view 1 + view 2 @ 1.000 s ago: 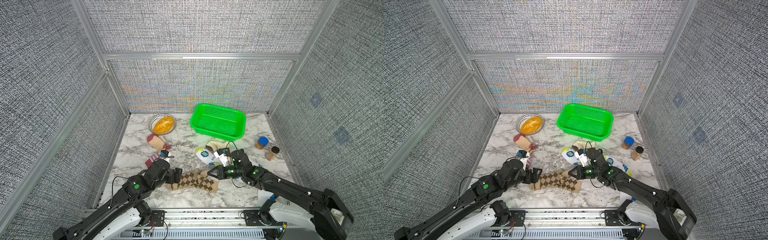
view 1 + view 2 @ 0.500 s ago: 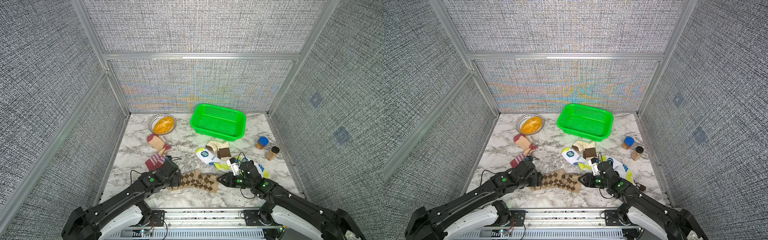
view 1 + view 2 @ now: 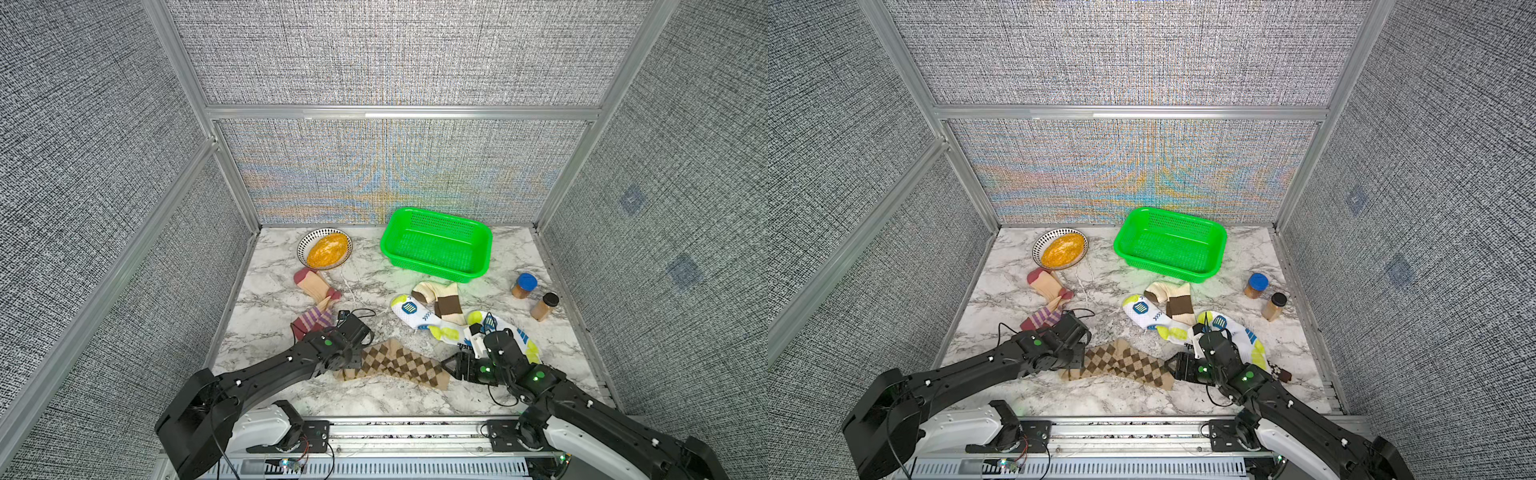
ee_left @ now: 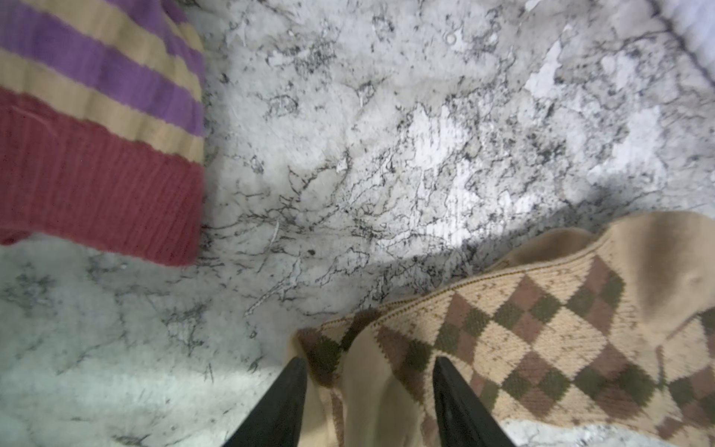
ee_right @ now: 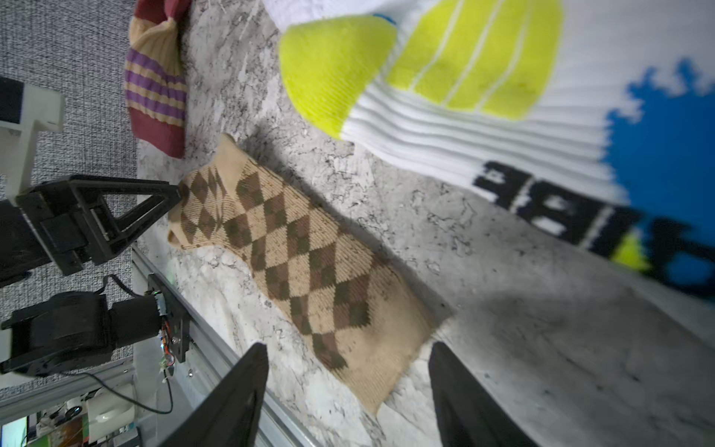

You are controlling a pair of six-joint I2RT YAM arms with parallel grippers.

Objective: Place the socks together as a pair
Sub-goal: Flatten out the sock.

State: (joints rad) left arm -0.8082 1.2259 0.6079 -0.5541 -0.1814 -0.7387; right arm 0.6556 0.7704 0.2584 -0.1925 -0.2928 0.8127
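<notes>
The argyle socks (image 3: 395, 365) lie flat, one on the other, on the desk (image 3: 374, 399), well in front of the green basket (image 3: 436, 269), on the robot's side of it. The left pincer (image 4: 367, 362) is open, its tips straddling one end of them. The right pincer (image 5: 348, 346) is open and empty, just off the other end

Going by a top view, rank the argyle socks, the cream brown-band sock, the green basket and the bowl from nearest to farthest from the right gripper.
From the right gripper:
1. argyle socks, just off its tips, front centre
2. cream brown-band sock, behind it
3. green basket, back centre
4. bowl, back left
</notes>
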